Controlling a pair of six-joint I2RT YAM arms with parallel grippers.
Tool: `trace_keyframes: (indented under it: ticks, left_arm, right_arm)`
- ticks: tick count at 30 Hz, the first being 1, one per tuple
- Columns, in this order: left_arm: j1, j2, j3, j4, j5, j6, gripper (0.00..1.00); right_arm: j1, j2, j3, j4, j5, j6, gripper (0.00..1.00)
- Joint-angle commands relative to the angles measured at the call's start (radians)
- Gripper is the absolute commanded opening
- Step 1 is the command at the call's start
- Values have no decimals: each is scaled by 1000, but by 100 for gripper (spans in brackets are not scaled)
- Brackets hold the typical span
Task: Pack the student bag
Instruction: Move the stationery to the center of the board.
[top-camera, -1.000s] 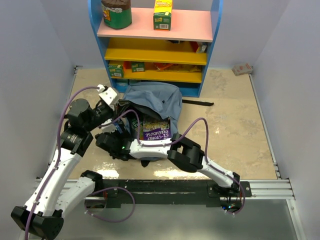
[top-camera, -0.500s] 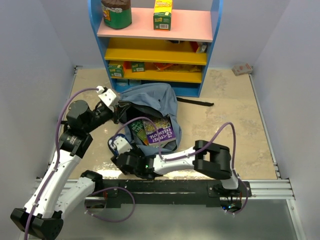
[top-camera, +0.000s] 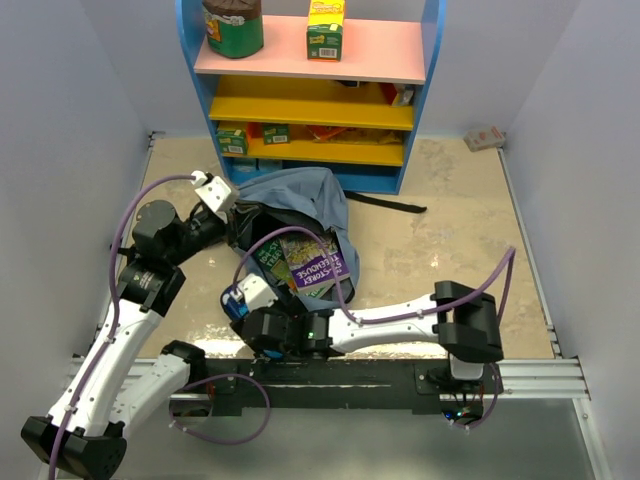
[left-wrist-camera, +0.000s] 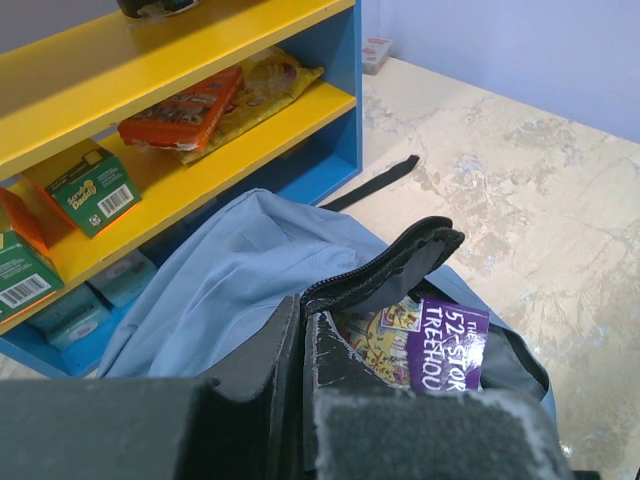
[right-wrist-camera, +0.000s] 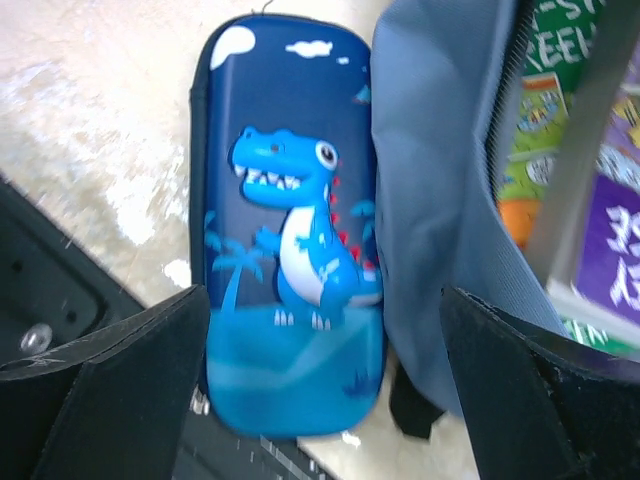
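The grey-blue student bag (top-camera: 300, 200) lies open in front of the shelf, with a purple book (top-camera: 318, 268) and a green one (top-camera: 272, 262) showing in its mouth. My left gripper (top-camera: 236, 218) is shut on the bag's zipper rim (left-wrist-camera: 380, 270) and holds it up. The bag's blue fabric (left-wrist-camera: 230, 270) and the purple book (left-wrist-camera: 450, 345) show in the left wrist view. My right gripper (right-wrist-camera: 325, 370) stands open above a dark-blue dinosaur pencil case (right-wrist-camera: 290, 220), which lies on the floor beside the bag's side (right-wrist-camera: 440, 170). Its fingers (right-wrist-camera: 110, 370) straddle the case without touching it.
A blue shelf unit (top-camera: 310, 100) with yellow and pink boards holds boxes and a jar just behind the bag. A black strap (top-camera: 395, 205) trails right. A small box (top-camera: 485, 138) lies at the back right. The arms' mounting rail (top-camera: 400, 375) is close to the pencil case.
My right arm has drawn back out of the bag's mouth toward the near side and now hangs over the pencil case. The books stay in the bag. The left grip is unchanged.
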Motion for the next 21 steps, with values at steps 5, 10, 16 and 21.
trace_keyframes:
  ticks: [5, 10, 16, 21]
  left_arm:
    - [4, -47, 13, 189, 9, -24, 2]
    - [4, -10, 51, 268, 38, -47, 3]
    - [4, -9, 42, 299, 47, -49, 4]
    - [5, -26, 28, 284, 24, -29, 4]
  right_arm:
    - [47, -146, -112, 74, -117, 109, 99]
    - [8, -225, -280, 341, -288, 96, 99]
    - [-180, -172, -400, 524, -484, 158, 99]
    - [-286, -64, -361, 555, -547, 120, 99]
